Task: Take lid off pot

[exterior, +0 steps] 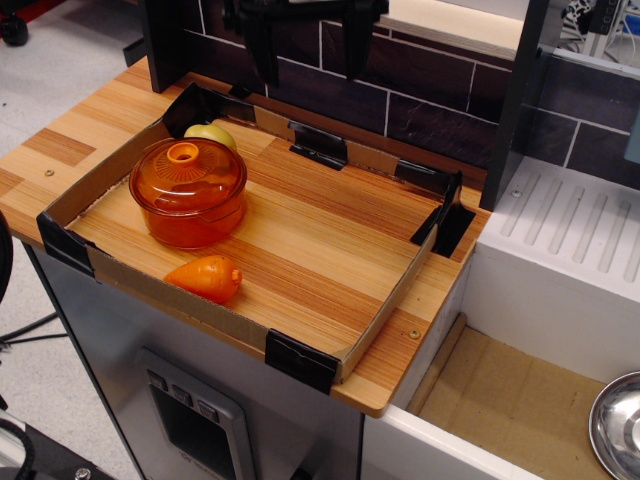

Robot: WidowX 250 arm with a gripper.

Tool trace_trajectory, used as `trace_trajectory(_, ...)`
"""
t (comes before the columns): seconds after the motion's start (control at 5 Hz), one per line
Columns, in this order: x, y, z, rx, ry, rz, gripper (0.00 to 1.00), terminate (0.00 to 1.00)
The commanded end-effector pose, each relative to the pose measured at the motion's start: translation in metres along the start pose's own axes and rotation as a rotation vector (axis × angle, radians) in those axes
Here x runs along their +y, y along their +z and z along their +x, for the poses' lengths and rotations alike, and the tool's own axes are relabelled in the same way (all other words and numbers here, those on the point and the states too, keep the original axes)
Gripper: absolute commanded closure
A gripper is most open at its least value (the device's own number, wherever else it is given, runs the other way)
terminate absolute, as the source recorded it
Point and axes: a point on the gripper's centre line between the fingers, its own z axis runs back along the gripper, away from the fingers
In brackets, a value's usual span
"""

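While nothing is gripped, the items are listed by place relative to the pot.

Pot (190,215): translucent amber-orange, round, stood upright on the wooden board inside the tray, in its near-left part.

Lid (186,172): translucent orange, ribbed, seated on the pot's rim and covering it fully; a small ring knob is seen at its centre.

Gripper (305,40): black, seen at the top edge, behind and to the right of the pot and well above it; its two fingers (262,45) are held wide apart and hang downward in front of the dark tiled wall. Nothing is seen between them. No contact with lid or pot is seen.

Tray (385,310): shallow cardboard wall with black taped corners, laid on the wooden counter; the pot is enclosed by it.

Carrot (206,278): opaque orange toy, laid on its side in front of the pot, just beside the tray's near wall, apart from the pot.

Yellow-green item (212,133): rounded, partly hidden directly behind the pot; whether they touch cannot be told.

Sink (560,230): white, with a ribbed drainer, far to the right of the pot.

Steel bowl (618,425): cut off at the lower right corner, well apart from the pot.
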Motion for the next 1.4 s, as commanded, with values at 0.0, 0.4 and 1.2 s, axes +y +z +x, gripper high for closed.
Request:
trace_trajectory(0.0,0.046,0.018,0.016,-0.034,-0.021,0.021,0.0,0.0)
trace_trajectory(0.4,0.086,0.009,0.001,-0.018,-0.073,0.079,0.0,0.0)
trace_trajectory(1.2,0.092,-0.029,0.008,-0.021,-0.062,0.093,0.0,0.0)
